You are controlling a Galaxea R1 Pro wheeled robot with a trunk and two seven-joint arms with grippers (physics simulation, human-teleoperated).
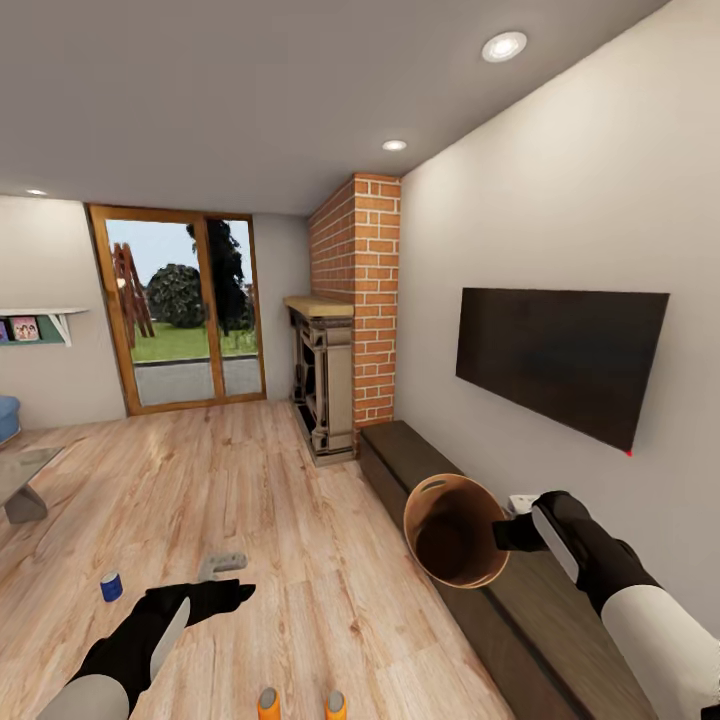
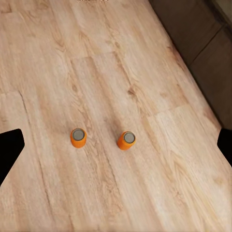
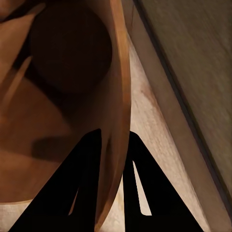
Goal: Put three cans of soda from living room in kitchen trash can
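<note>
My right gripper (image 1: 507, 534) is shut on the rim of the tash can (image 1: 455, 535), held tilted in the air with its brown-copper mouth facing me. In the right wrist view the rim of the tash can (image 3: 118, 96) runs between the two fingers (image 3: 87, 164). Two orange cans of soda (image 1: 268, 703) (image 1: 336, 705) stand upright on the wood floor at the picture's near edge. The left wrist view looks down on them (image 2: 78, 137) (image 2: 126, 140). My left gripper (image 1: 235, 590) hangs open above the floor, holding nothing. A blue can of soda (image 1: 111, 586) stands to its left.
This is the living room. A low dark cabinet (image 1: 400, 460) runs along the right wall under the TV (image 1: 560, 360), beside the brick fireplace (image 1: 345, 340). A glass coffee table (image 1: 25, 480) is at far left. A small grey object (image 1: 222, 565) lies on the floor.
</note>
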